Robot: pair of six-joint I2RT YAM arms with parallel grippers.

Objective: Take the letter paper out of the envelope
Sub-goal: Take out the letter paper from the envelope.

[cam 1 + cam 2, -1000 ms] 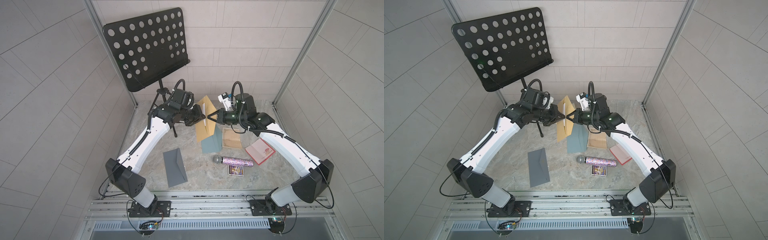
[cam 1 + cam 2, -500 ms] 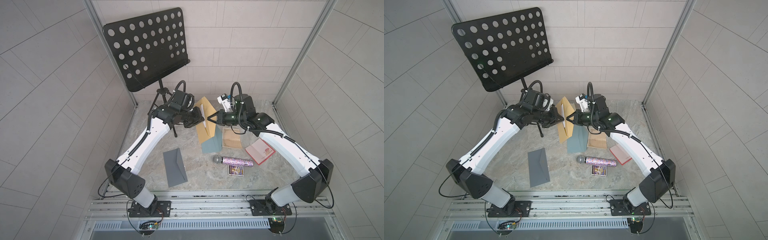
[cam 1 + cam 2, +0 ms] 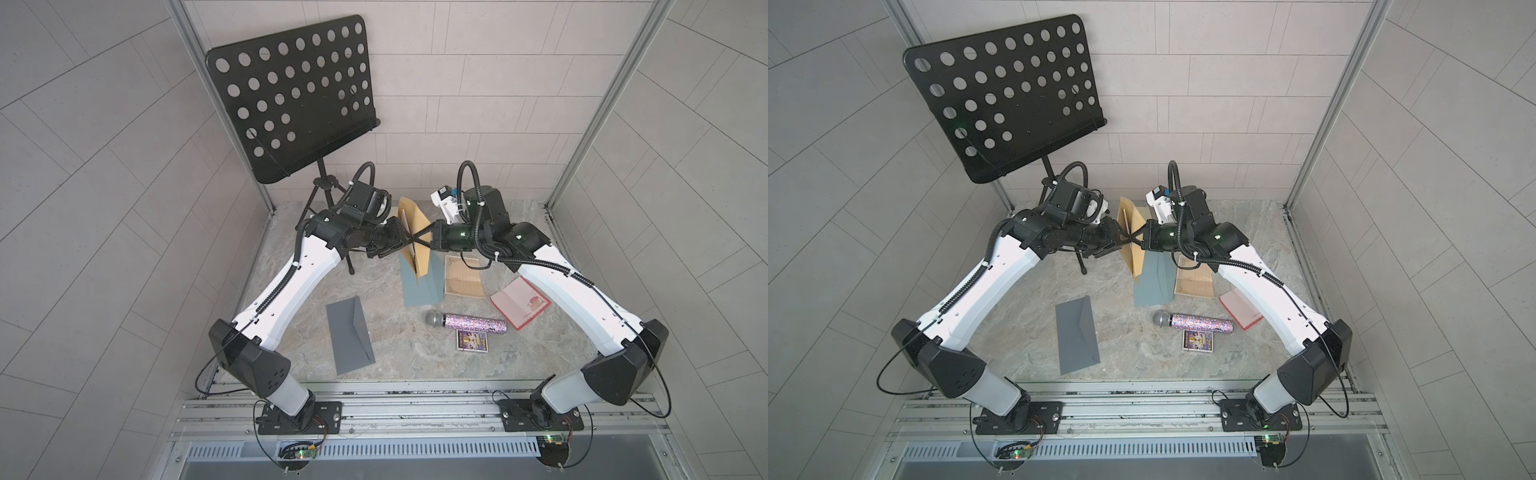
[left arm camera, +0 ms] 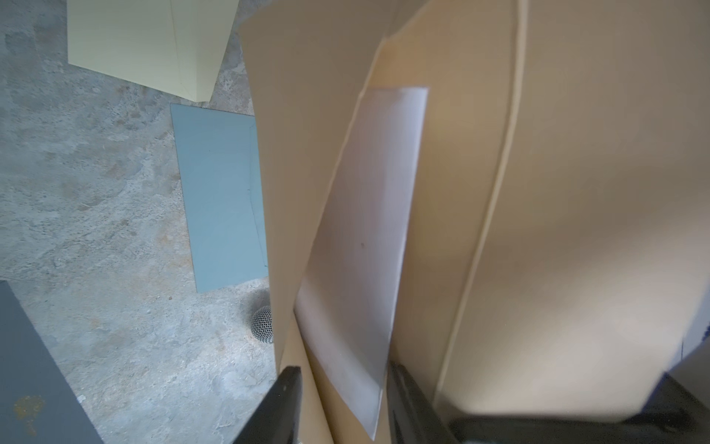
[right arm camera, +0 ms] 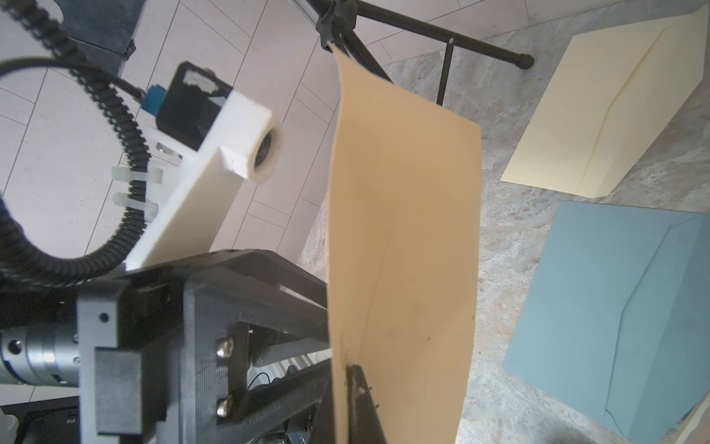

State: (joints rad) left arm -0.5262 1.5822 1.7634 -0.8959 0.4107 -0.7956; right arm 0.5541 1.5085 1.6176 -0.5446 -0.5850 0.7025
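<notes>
Nearest first, at the left gripper (image 4: 344,384): stands roughly half open, clamps nothing, straddles the near short edge of the white letter paper (image 4: 365,230) along with one loose panel of the tan envelope (image 4: 576,192). Next, along the letter paper: sits partly bared inside the tan envelope's open mouth, lying lengthwise away from those jaws toward the tan envelope's far end. Falls squarely between the fingertips (image 4: 284,392), but probably asks for more than a close on the sheet alone and a draw back along that same axis, out of the tan envelope. Looks liable to catch the loose panel in the same pinch. Farther on, against the tan envelope's opposite face: the right gripper (image 5: 345,384), pinched shut on the tan wall and holding it up off the table between both arms, as seen in both top views (image 3: 415,220) (image 3: 1133,232). Leaves the left arm the nearer one to the sheet. Farthest, flat on the marble tabletop (image 4: 96,173) below the tan envelope: a blue-grey envelope (image 4: 219,200) and a pale yellow envelope (image 4: 150,38), apart from both grippers.
</notes>
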